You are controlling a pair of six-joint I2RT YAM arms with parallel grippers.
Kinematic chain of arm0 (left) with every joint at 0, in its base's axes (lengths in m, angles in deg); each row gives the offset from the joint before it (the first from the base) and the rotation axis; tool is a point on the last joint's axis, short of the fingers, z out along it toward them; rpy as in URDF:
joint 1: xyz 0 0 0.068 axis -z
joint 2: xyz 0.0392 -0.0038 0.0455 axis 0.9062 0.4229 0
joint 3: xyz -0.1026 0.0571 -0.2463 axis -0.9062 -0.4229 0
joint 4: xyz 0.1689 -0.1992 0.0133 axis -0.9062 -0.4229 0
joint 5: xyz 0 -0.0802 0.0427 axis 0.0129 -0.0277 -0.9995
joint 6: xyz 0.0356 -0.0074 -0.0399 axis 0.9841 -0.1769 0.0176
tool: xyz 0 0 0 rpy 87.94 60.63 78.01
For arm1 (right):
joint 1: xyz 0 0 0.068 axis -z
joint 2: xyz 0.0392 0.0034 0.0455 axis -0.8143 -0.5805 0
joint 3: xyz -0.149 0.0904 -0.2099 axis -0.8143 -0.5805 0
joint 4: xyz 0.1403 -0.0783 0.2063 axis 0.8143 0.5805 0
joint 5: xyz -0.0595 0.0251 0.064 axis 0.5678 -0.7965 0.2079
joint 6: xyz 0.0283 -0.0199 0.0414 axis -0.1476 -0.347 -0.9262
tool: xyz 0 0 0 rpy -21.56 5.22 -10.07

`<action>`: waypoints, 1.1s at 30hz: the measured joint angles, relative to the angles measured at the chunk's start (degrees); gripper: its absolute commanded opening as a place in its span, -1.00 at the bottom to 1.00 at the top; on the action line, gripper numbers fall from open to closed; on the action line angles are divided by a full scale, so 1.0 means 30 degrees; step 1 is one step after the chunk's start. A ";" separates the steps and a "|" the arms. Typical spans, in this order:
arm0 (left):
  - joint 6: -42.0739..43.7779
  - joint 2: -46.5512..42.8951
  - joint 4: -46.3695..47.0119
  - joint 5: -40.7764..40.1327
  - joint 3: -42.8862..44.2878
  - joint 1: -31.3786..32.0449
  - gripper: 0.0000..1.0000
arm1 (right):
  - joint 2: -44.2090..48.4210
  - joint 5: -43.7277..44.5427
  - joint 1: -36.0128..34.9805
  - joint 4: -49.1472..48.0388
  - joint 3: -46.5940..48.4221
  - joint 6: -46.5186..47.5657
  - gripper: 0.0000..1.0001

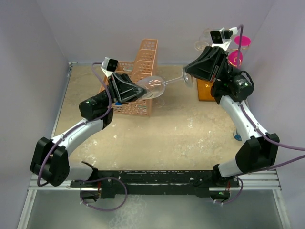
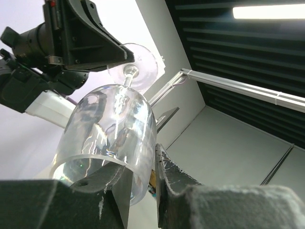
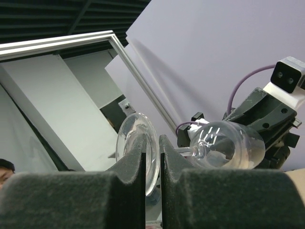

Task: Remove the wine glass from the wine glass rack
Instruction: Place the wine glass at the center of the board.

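Observation:
A clear wine glass (image 1: pixel 159 85) lies on its side in the air, held between my two grippers. My left gripper (image 1: pixel 142 90) is shut on the rim of its bowl (image 2: pixel 109 138), one finger inside and one outside. My right gripper (image 1: pixel 188 76) is shut on the glass's round foot (image 3: pixel 136 148). The stem spans the gap between them. The wine glass rack's orange base (image 1: pixel 205 90) stands behind the right arm. Its gold wire top is mostly hidden by that arm. In the right wrist view the bowl (image 3: pixel 226 145) shows in front of the left gripper.
A peach lattice basket (image 1: pixel 145 59) lies at the back, under and behind the left gripper. Pink objects (image 1: pixel 237 57) stand at the back right by the rack. Purple walls close in on both sides and behind.

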 measured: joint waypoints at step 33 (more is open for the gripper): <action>0.4357 -0.5064 -0.9522 -0.1989 0.0036 -0.0102 -1.00 | -0.2674 -0.0138 0.0503 -0.0029 0.0379 0.0379 -0.03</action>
